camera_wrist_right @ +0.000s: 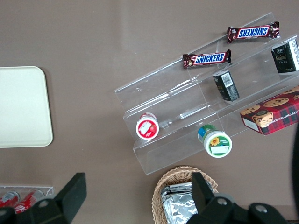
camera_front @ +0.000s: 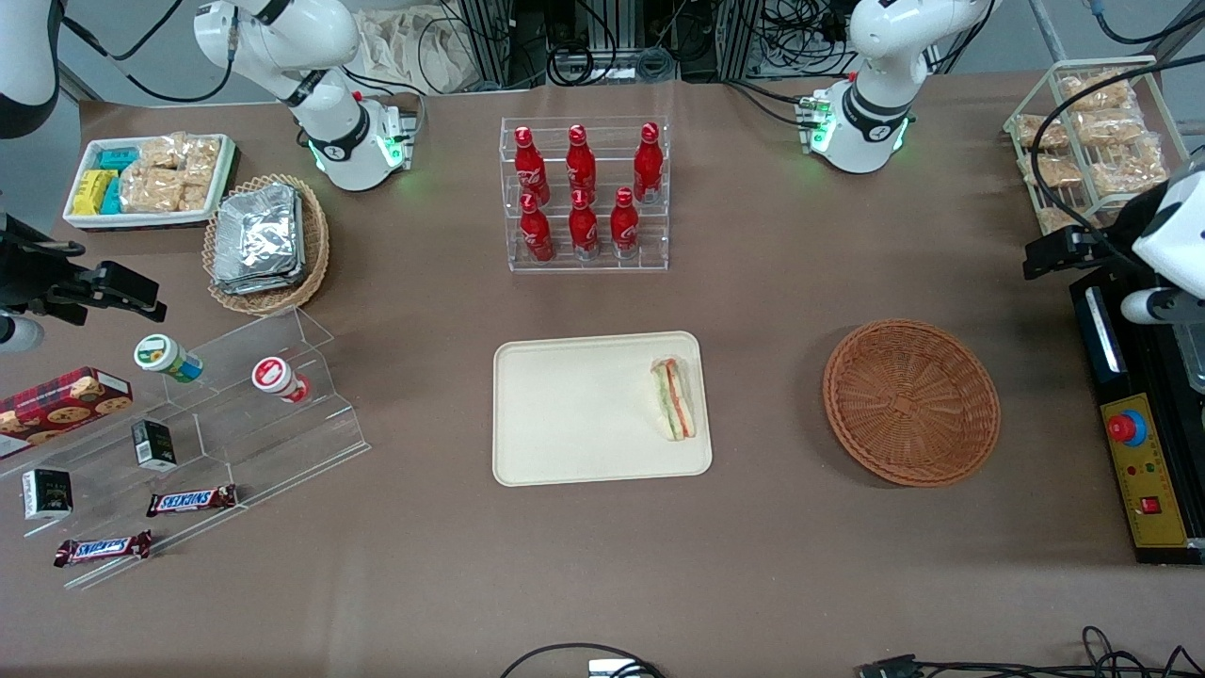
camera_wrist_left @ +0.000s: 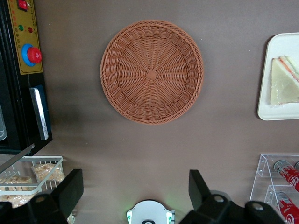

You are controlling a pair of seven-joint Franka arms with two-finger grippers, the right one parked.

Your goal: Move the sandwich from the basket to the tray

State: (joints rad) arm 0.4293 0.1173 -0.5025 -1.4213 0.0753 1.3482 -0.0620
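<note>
Wicker basket (camera_front: 911,402) sits bare, and the sandwich (camera_front: 674,398) lies on the tray (camera_front: 565,414), close against the rim nearest the basket. By the look of it the placing is done. The gripper (camera_wrist_left: 135,196) hangs high above the table, well apart from both, jaws apart and holding nothing. What remains is likely just parking the arm, kept high over the snack rack (camera_front: 1083,132).
</note>
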